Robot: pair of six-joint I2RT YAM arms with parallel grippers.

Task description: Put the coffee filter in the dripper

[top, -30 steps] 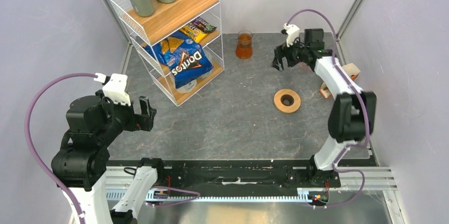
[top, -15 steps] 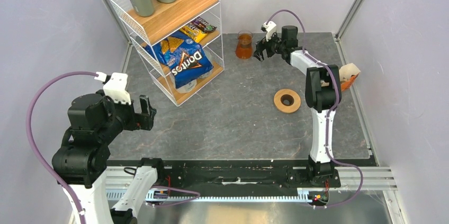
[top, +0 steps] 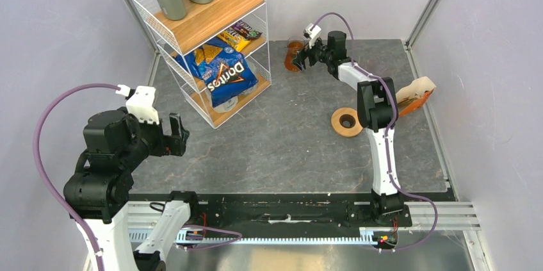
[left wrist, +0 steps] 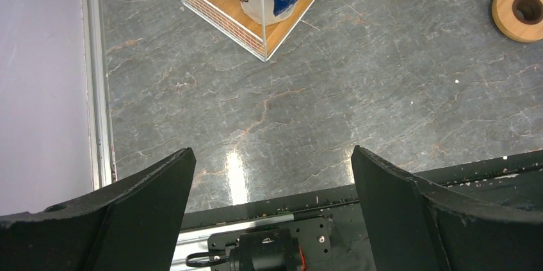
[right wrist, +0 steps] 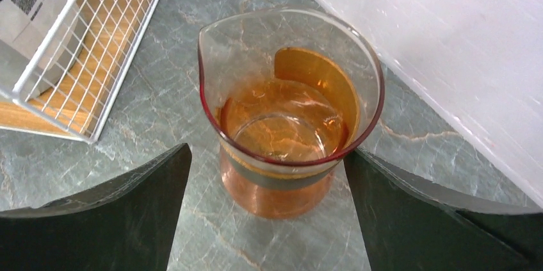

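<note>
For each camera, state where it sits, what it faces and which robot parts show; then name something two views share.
Top external: above, behind the bases, looking down on the table; left gripper and right gripper show.
Left wrist: on the left arm, facing down at the table's near edge; own open fingers show.
Right wrist: low, facing the amber beaker; own open fingers flank it.
Shared: top and left wrist show the wooden ring.

The white wire shelf rack [top: 211, 53] stands at the back left of the grey stone-look table [top: 288, 149]. The amber glass beaker [right wrist: 288, 130] stands right of it by the back wall, between the spread fingers of the right gripper [top: 299, 59]. The flat round wooden ring [top: 347, 122] lies nearer the front, further right. The orange-and-cream pack of filters [top: 415, 95] lies right of the ring, at the table's edge.
</note>
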